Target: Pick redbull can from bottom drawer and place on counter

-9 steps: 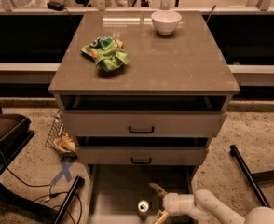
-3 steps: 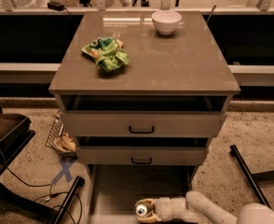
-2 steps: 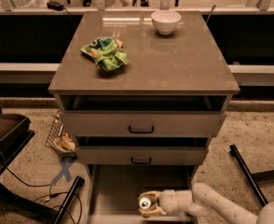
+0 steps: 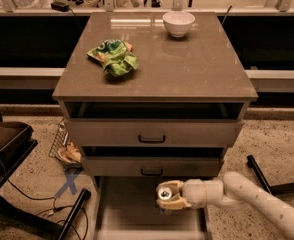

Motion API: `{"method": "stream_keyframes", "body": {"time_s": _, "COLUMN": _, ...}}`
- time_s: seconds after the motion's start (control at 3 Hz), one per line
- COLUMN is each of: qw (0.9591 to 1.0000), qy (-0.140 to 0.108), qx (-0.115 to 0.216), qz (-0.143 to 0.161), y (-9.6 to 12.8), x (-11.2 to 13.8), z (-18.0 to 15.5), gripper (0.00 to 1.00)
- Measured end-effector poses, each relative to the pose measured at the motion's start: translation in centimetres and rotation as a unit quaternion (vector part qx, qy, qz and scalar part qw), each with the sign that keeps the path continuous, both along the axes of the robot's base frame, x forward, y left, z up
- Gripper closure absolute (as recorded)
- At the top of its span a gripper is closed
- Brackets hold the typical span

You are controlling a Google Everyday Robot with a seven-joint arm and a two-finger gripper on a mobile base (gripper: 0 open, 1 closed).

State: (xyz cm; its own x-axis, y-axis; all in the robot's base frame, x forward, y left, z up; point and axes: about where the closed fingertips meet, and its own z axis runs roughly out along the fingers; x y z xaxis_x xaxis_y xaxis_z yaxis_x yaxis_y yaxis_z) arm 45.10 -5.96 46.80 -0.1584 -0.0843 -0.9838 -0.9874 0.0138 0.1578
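Redbull can (image 4: 164,194) clamped in gripper (image 4: 168,197), now raised higher above bottom drawer (image 4: 129,205) floor.

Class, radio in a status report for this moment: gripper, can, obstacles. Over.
Gripper shut on redbull can, low over bottom drawer. Can not yet on counter. White bowl at counter's rear, green bag at its left.

Arm (image 4: 257,196): one, glossy white, built of smooth rounded tube sections. Wrist: thicker white cylindrical collar, set off by a darker seam. Gripper (image 4: 169,196): located over the bottom drawer (image 4: 127,209); two short, blunt fingers (image 4: 173,186), cream to tan, duller than the arm.
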Motion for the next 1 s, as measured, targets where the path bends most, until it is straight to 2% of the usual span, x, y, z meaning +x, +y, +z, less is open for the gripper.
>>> {"method": "stream_keyframes", "body": {"time_s": 0.67, "qw": 0.9996, "qy": 0.018, "qx": -0.002, "qz": -0.023, "y": -2.9, "x": 2.5, "z": 11.4, "gripper": 1.00}}
{"method": "stream_keyframes", "body": {"time_s": 1.0, "qw": 0.9995, "qy": 0.020, "qx": -0.002, "qz": -0.026, "y": -2.7, "x": 2.1, "z": 12.0, "gripper": 1.00}}
